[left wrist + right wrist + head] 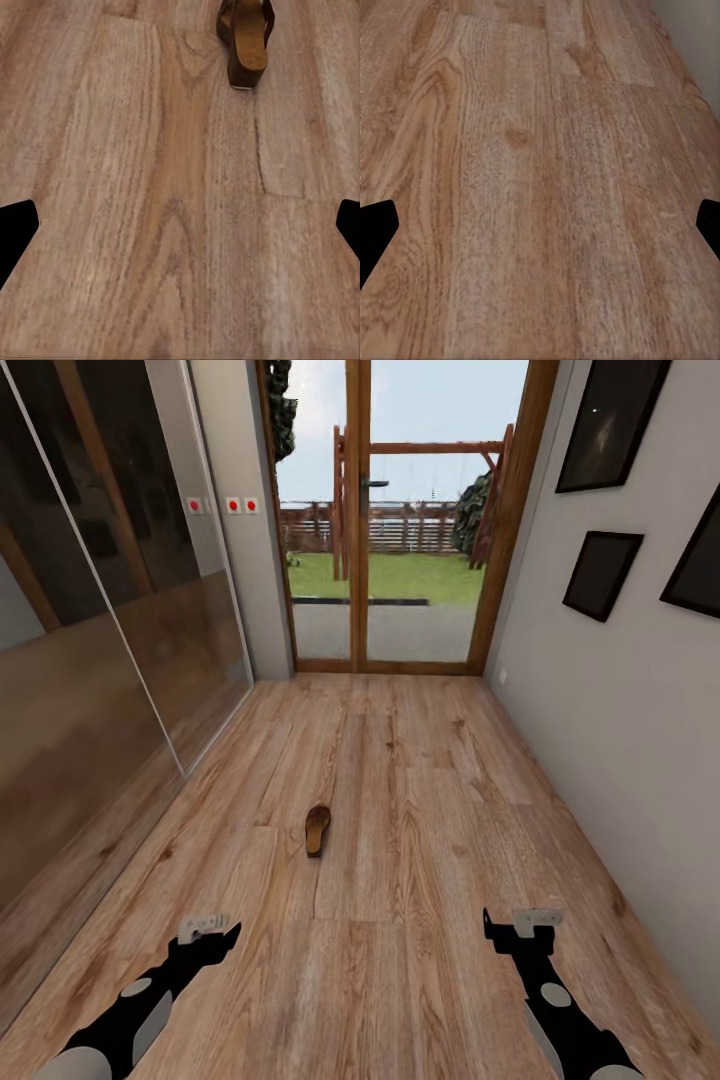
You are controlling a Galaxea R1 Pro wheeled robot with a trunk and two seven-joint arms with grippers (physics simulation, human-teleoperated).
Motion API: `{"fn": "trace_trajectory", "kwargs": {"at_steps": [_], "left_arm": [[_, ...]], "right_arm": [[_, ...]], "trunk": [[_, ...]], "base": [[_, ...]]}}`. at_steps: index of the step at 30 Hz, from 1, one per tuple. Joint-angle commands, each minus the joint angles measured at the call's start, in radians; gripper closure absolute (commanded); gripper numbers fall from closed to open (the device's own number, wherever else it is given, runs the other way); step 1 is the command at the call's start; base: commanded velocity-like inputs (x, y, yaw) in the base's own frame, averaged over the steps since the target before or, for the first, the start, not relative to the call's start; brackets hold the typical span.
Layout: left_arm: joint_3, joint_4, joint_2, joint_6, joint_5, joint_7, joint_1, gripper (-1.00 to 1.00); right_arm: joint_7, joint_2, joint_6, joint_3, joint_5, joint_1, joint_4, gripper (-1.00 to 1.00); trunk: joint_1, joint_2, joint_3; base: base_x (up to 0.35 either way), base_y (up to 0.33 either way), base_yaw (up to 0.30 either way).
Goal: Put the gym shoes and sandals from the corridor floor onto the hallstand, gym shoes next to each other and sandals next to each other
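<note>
Along the left, tall glossy sliding panels [90, 660] are mirroring the light brown wood-plank corridor floor [420, 830], and near them the left tool [208, 932] is hanging low over the planks at the end of its black-and-white arm; its two dark fingertips [15, 232] are sitting at opposite edges of the left wrist view, so it is spread wide and carrying nothing, probably readied for a pickup. Ahead of it, close to the corridor's middle, one small dark-brown strappy leather sandal with a tan footbed [317, 829] is lying on the floor, pointing lengthwise toward the far door, well apart from both tools; the left wrist camera is catching it [246, 37] just beyond the fingers, which suggests this arm is the one being lined up for it. At the far end a wood-framed glass door [400, 520] is looking onto a garden. To the right, the right tool [522, 927] is hovering likewise over bare planks, spread and empty, beside the grey wall with dark framed pictures [600, 575]
</note>
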Motion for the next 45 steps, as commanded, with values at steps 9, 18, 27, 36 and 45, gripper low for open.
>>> {"fn": "trace_trajectory", "kwargs": {"at_steps": [9,18,27,36,45], "left_arm": [[0.006,0.003,0.003,-0.007,0.006,-0.009,0.004,-1.0],[0.008,0.002,0.002,-0.008,0.007,-0.009,0.004,-1.0],[0.008,0.003,0.003,-0.01,0.008,-0.01,0.004,-1.0],[0.009,0.003,0.002,-0.01,0.008,-0.01,0.003,-1.0],[0.008,0.003,0.002,-0.011,0.008,-0.01,0.004,-1.0]], "right_arm": [[-0.004,0.001,-0.002,-0.003,0.012,-0.001,0.008,-1.0],[-0.003,-0.007,-0.005,-0.005,0.01,0.0,0.008,-1.0],[-0.004,-0.002,-0.005,-0.004,0.011,0.001,0.007,-1.0],[-0.005,0.001,-0.004,-0.004,0.013,0.001,0.007,-1.0],[-0.005,0.001,-0.004,-0.003,0.013,0.001,0.009,-1.0]], "trunk": [[0.0,0.0,-0.001],[0.0,0.0,-0.001],[0.0,0.0,-0.001],[0.0,0.0,-0.001],[0.0,0.0,-0.001]], "base": [[0.031,-0.008,0.0],[0.208,-0.131,0.0],[0.294,-0.132,0.0],[0.333,-0.011,0.0],[0.144,-0.001,0.0]]}}
